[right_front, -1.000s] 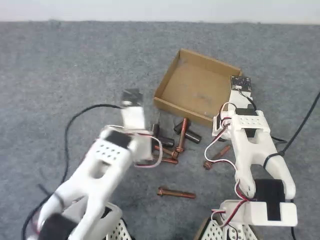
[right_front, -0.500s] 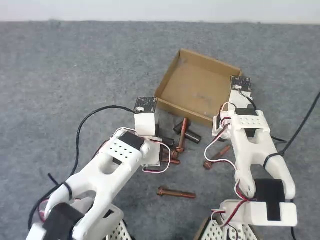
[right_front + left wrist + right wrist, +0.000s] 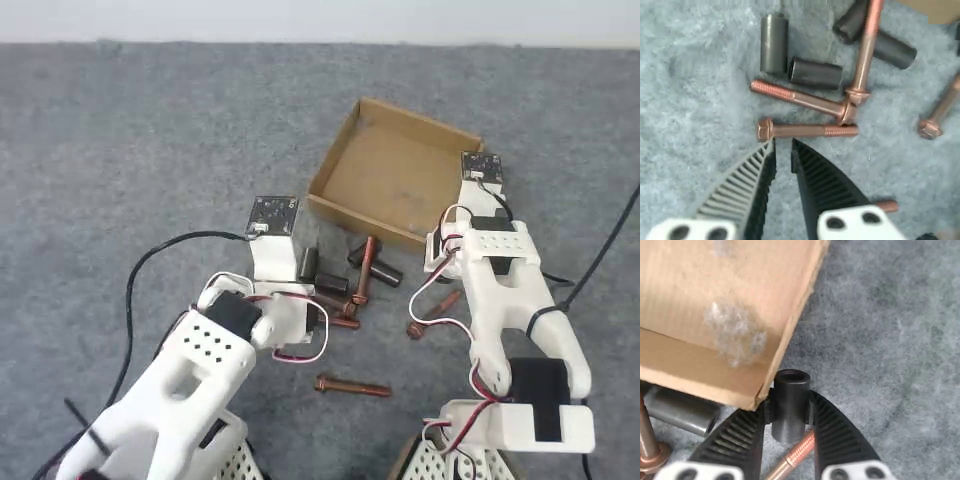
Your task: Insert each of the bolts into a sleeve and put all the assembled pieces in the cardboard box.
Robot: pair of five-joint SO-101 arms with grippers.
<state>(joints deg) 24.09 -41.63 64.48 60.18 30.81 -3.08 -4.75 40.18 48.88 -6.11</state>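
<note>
My left gripper (image 3: 782,146) hovers over the grey carpet with its fingers a narrow gap apart and nothing between them. Its tips sit just short of a copper bolt (image 3: 807,131). Past that bolt lie another bolt (image 3: 800,97), a long bolt (image 3: 865,50) and dark sleeves (image 3: 774,44) (image 3: 815,73) (image 3: 892,47). My right gripper (image 3: 790,412) is shut on an upright black sleeve (image 3: 790,400), right against the near corner of the cardboard box (image 3: 715,370). A bolt's threaded end (image 3: 797,450) shows just under that sleeve. From above, the box (image 3: 355,218) holds nothing.
A lone bolt (image 3: 352,385) lies between the two arm bases. Another bolt (image 3: 432,312) rests by the right arm. One more sleeve (image 3: 682,412) lies along the box's outer wall. Open carpet stretches to the far left of the pile.
The left arm swung in over the pile of bolts and sleeves, then drew back slightly. The right arm has kept still with the sleeve in its grip.
</note>
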